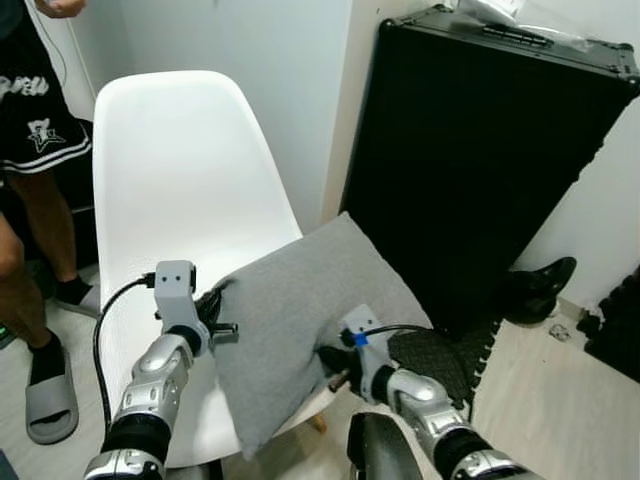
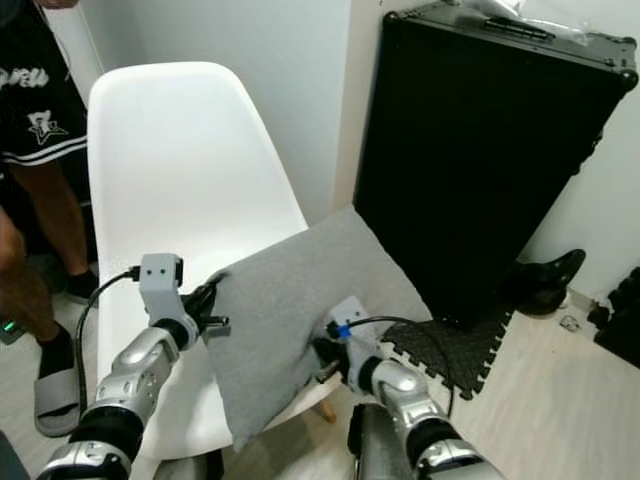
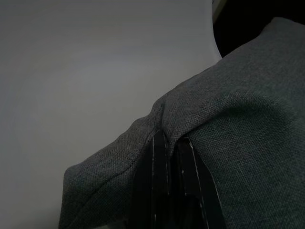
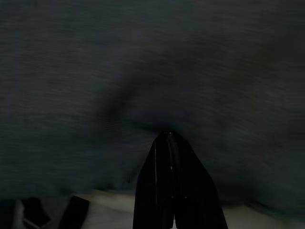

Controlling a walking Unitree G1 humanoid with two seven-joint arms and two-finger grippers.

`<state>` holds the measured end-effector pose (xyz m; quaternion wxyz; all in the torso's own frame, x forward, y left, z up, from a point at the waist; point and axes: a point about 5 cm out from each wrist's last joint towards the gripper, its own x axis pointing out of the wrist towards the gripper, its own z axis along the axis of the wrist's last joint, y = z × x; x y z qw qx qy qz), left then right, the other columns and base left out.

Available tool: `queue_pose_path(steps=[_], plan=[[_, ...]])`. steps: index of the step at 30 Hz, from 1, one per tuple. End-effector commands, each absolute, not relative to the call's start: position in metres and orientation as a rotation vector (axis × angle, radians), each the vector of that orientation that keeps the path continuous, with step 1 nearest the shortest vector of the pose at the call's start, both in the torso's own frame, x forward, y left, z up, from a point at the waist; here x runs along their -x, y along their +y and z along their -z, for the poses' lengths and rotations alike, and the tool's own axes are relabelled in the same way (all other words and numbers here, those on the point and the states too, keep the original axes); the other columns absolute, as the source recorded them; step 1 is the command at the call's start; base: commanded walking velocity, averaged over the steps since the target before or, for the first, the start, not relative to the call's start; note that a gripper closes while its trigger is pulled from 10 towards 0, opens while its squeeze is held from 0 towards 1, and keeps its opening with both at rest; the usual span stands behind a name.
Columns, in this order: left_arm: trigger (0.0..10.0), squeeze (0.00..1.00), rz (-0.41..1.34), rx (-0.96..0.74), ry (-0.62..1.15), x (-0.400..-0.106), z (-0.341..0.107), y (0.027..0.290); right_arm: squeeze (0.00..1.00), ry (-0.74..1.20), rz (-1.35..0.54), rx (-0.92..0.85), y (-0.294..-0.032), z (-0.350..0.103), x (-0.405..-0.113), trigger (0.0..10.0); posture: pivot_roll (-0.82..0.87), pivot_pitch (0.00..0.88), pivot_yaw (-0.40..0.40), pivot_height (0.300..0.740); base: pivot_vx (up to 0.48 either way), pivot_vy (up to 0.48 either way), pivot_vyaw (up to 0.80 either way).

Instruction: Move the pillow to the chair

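Grey pillow (image 1: 300,320) tilted, prob. resting on white chair (image 1: 175,190) seat's right edge.

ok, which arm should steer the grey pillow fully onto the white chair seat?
Left, probably. The left gripper pinches the grey fabric pillow at the corner already over the white plastic chair. The right gripper grips the edge overhanging the seat's side.

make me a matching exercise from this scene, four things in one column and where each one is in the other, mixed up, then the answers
Things:
1. grey pillow
2. black case
3. black shoe
4. person

Places:
A. standing left of the white chair
B. upright against the wall, right of the chair
C. on the floor by the wall, right of the case
D. on the chair seat's right edge, held by the left gripper and right gripper

Pairs: 1-D, 2-B, 3-C, 4-A
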<state>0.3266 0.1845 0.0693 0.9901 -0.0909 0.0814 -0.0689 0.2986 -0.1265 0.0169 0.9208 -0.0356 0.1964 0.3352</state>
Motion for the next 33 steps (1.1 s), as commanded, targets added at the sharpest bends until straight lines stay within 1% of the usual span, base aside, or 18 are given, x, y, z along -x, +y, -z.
queue_pose_path(steps=[1, 6, 8, 9, 10, 11, 12, 16, 21, 24, 25, 29, 30, 31, 32, 33], plan=[[10.0, 0.00, 0.142, 0.169, 0.172, -0.324, -0.066, 0.185, 0.00, 0.428, -0.653, 0.057, -0.134, -0.011, -0.295, 0.0, -0.01, 0.051, -0.097, 0.582, 0.000, 0.000, 0.00], [10.0, 0.00, 0.174, 0.147, 0.179, -0.324, -0.065, 0.181, 0.00, 0.427, -0.646, 0.057, -0.135, -0.012, -0.295, 0.0, -0.01, 0.052, -0.091, 0.582, 0.000, 0.000, 0.00], [10.0, 0.00, 0.230, 0.128, 0.183, -0.324, -0.064, 0.170, 0.00, 0.424, -0.644, 0.056, -0.134, -0.012, -0.296, 0.0, -0.01, 0.051, -0.091, 0.582, 0.000, 0.000, 0.00], [10.0, 0.00, 0.267, 0.125, 0.186, -0.323, -0.063, 0.160, 0.00, 0.422, -0.646, 0.055, -0.133, -0.013, -0.297, 0.0, -0.01, 0.050, -0.092, 0.582, 0.000, 0.000, 0.00], [10.0, 0.00, 0.267, 0.125, 0.186, -0.323, -0.063, 0.160, 0.00, 0.422, -0.646, 0.055, -0.133, -0.013, -0.297, 0.0, -0.01, 0.050, -0.092, 0.582, 0.000, 0.000, 0.00], [10.0, 0.00, 0.291, 0.124, 0.188, -0.323, -0.063, 0.153, 0.00, 0.421, -0.647, 0.055, -0.132, -0.013, -0.297, 0.0, -0.01, 0.050, -0.092, 0.582, 0.000, 0.000, 0.00], [10.0, 0.00, 0.379, 0.120, 0.192, -0.321, -0.062, 0.130, 0.00, 0.421, -0.651, 0.055, -0.130, -0.014, -0.297, 0.0, -0.01, 0.050, -0.092, 0.582, 0.000, 0.000, 0.00], [10.0, 0.00, 0.496, 0.116, 0.189, -0.317, -0.062, 0.100, 0.00, 0.419, -0.656, 0.058, -0.129, -0.014, -0.298, 0.0, -0.01, 0.050, -0.095, 0.582, 0.000, 0.000, 0.00], [10.0, 0.00, 0.522, 0.110, 0.192, -0.315, -0.061, 0.093, 0.00, 0.419, -0.656, 0.060, -0.129, -0.014, -0.298, 0.0, -0.01, 0.051, -0.096, 0.582, 0.000, 0.000, 0.00], [10.0, 0.00, 0.502, 0.093, 0.199, -0.315, -0.059, 0.100, 0.00, 0.420, -0.654, 0.061, -0.130, -0.014, -0.298, 0.0, -0.01, 0.052, -0.095, 0.582, 0.000, 0.000, 0.00], [10.0, 0.00, 0.425, 0.071, 0.205, -0.317, -0.056, 0.119, 0.00, 0.421, -0.652, 0.063, -0.131, -0.014, -0.298, 0.0, -0.01, 0.052, -0.096, 0.582, 0.000, 0.000, 0.00], [10.0, 0.00, 0.297, 0.034, 0.223, -0.318, -0.052, 0.157, 0.00, 0.423, -0.651, 0.064, -0.132, -0.014, -0.297, 0.0, -0.01, 0.054, -0.097, 0.582, 0.000, 0.000, 0.00], [10.0, 0.00, 0.297, 0.034, 0.223, -0.318, -0.052, 0.157, 0.00, 0.423, -0.651, 0.064, -0.132, -0.014, -0.297, 0.0, -0.01, 0.054, -0.097, 0.582, 0.000, 0.000, 0.00], [10.0, 0.00, 0.223, 0.022, 0.230, -0.317, -0.052, 0.180, 0.00, 0.423, -0.651, 0.064, -0.132, -0.013, -0.297, 0.0, -0.01, 0.055, -0.098, 0.582, 0.000, 0.000, 0.00], [10.0, 0.00, 0.223, 0.022, 0.230, -0.317, -0.052, 0.180, 0.00, 0.423, -0.651, 0.064, -0.132, -0.013, -0.297, 0.0, -0.01, 0.055, -0.098, 0.582, 0.000, 0.000, 0.00], [10.0, 0.00, 0.162, 0.013, 0.235, -0.315, -0.052, 0.201, 0.00, 0.424, -0.652, 0.064, -0.132, -0.013, -0.297, 0.0, -0.01, 0.056, -0.099, 0.582, 0.000, 0.000, 0.00]])
